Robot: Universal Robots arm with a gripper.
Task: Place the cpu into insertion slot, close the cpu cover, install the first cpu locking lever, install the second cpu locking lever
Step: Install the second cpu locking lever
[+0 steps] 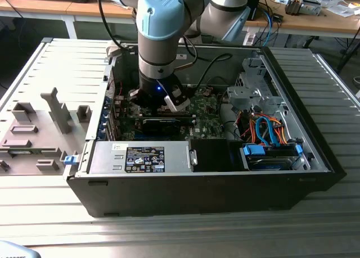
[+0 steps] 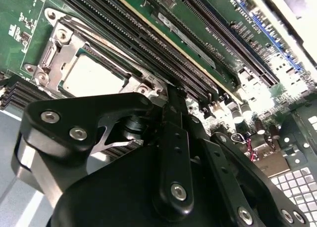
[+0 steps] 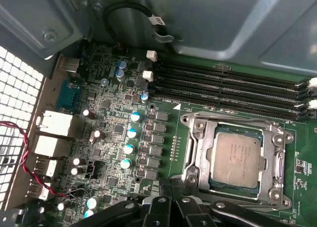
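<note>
While the arm [image 1: 160,39] stands almost vertical over the open computer case [image 1: 197,185], its wrist points straight down into the case's interior, toward the exterior view's left half of the green motherboard [image 1: 205,109]. Closest to the cameras, the gripper [image 2: 171,101] fills the near part of the second wrist view with its black linkages, and its narrow fingers [image 2: 173,108] seem drawn close together with nothing between them, their tip just beside a corner of the socket. Whether that tip touches the metal frame cannot be told.

Just past the fingers lies the insertion slot [image 3: 237,160], and the cpu [image 3: 237,157] already sits flat inside it, its silver-grey top showing through the window of the cpu cover [image 3: 270,160]. That cover lies down flat over the chip's edges, framing it on all sides. Thin locking levers [image 2: 94,31] run along the socket's sides.

Beyond the socket, long black memory slots [image 3: 233,83] run in parallel rows. Farther still, a black cable [image 3: 126,14] loops against the grey case wall.
</note>
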